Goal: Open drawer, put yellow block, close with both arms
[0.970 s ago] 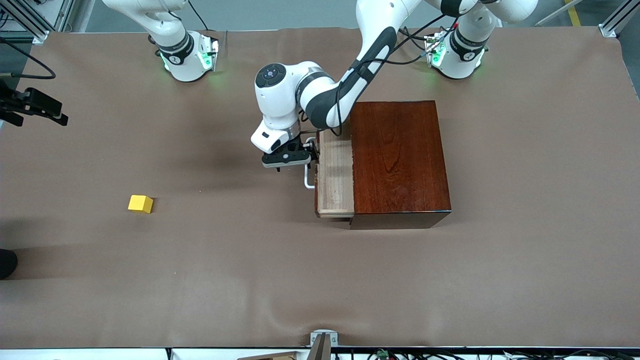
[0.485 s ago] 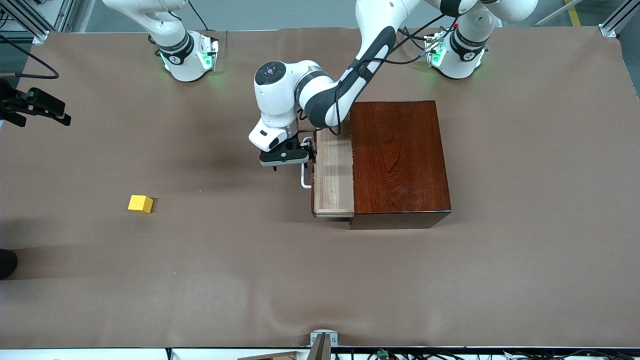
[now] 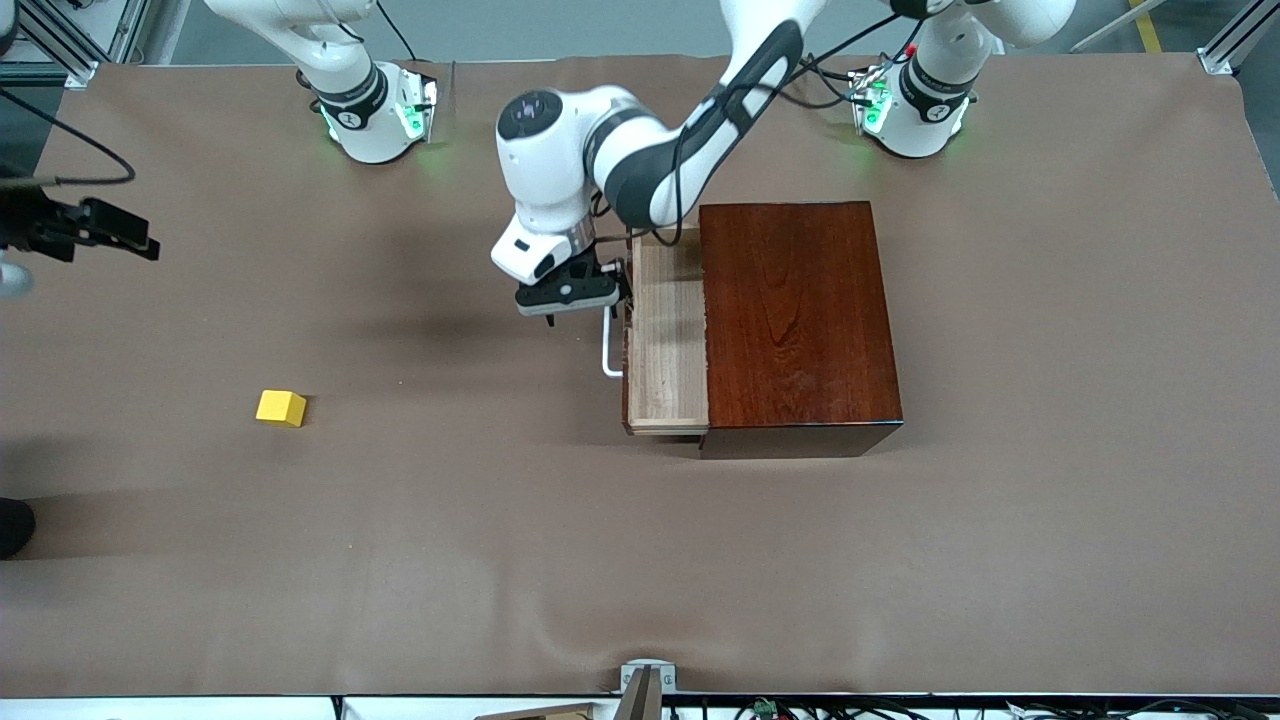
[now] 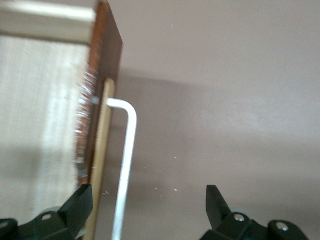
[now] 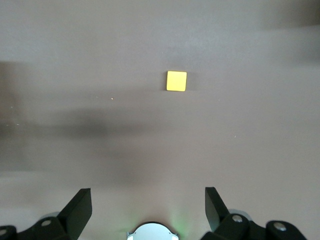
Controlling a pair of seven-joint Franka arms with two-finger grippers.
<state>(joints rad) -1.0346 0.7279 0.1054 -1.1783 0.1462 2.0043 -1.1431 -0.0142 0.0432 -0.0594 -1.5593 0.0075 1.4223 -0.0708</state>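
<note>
The drawer point(image 3: 665, 340) stands part way out of the reddish-brown wooden box point(image 3: 800, 320), its pale tray bare. My left gripper point(image 3: 572, 298) hangs open above the white handle point(image 3: 607, 352), at the handle's end toward the arms' bases. In the left wrist view the handle point(image 4: 126, 160) runs between the black fingers point(image 4: 79, 206) without touching them, beside the drawer's dark front point(image 4: 106, 85). The yellow block point(image 3: 281, 408) lies on the mat toward the right arm's end. My right gripper point(image 3: 118, 236) is open in the air at that end, and its wrist view shows the block point(image 5: 176, 81) on the mat below.
A brown mat point(image 3: 500, 520) covers the whole table. The two green-lit arm bases point(image 3: 375, 115) stand along the table's edge farthest from the front camera. A small metal bracket point(image 3: 647, 678) sits at the near edge.
The drawer has slid out slightly farther. My left gripper has risen off the handle and shifted toward the bases. My right gripper has drifted a little toward the table's middle.
</note>
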